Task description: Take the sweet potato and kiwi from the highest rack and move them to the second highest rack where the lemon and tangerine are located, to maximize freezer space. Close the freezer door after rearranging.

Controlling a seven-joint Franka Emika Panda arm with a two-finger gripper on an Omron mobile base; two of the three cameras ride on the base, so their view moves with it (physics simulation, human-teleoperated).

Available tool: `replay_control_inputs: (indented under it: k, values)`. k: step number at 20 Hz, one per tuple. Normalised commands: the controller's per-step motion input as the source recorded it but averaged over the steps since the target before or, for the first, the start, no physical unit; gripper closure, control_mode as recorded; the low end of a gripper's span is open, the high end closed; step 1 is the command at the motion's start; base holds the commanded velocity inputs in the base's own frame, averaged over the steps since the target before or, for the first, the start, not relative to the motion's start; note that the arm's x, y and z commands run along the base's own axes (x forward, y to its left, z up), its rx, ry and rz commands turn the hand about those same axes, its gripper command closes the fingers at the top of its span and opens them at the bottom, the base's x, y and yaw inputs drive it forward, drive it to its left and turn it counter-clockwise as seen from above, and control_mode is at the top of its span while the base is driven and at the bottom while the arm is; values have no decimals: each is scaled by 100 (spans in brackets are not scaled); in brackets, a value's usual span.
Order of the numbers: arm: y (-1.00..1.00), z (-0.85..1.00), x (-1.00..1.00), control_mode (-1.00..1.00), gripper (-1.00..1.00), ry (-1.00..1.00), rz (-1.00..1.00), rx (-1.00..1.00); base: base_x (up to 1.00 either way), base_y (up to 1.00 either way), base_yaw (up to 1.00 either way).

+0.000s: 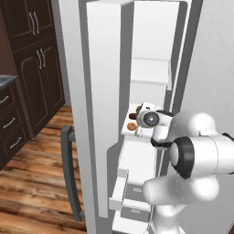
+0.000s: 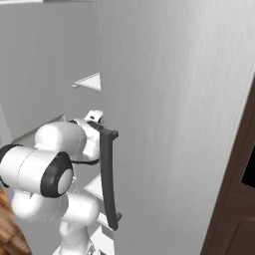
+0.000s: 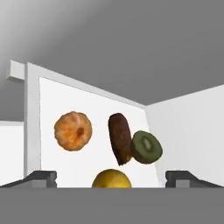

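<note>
On a flat white shelf (image 3: 87, 100) of the freezer (image 1: 151, 73) lie the tangerine (image 3: 73, 131), the dark sweet potato (image 3: 119, 138), a halved green kiwi (image 3: 147, 147) touching it, and the yellow lemon (image 3: 111, 178) nearest the hand. My gripper (image 3: 111, 177) is open, with its fingertips (image 3: 41, 177) wide apart on either side of the lemon and nothing held. In the left base view the hand (image 1: 148, 119) reaches into the freezer at that shelf, where the tangerine (image 1: 131, 126) and a dark bit of the sweet potato (image 1: 133, 115) show. The freezer door (image 1: 103, 114) stands open on the left.
A higher white shelf (image 1: 151, 73) sits above the hand, and a white drawer (image 1: 119, 187) is pulled out below it. The door's dark curved handle (image 1: 71, 173) faces outward. Dark wooden cabinets (image 1: 32, 68) stand to the left. A grey panel with a dark handle (image 2: 109, 179) is close on the arm's right.
</note>
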Motion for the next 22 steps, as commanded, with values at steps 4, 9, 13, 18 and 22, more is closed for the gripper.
replay_control_inputs:
  k: [4,9,13,18,22]
  values:
    - [-1,97,-52,-100,-100,20,0,21,0,0,0]
    - [0,97,-35,-100,-100,28,-4,8,0,0,0]
    - [0,99,-24,-100,-100,30,-9,3,0,0,0]
    - [0,90,-27,-100,-100,30,-16,2,0,0,0]
    - [0,36,-69,-100,-100,8,-18,0,0,0,0]
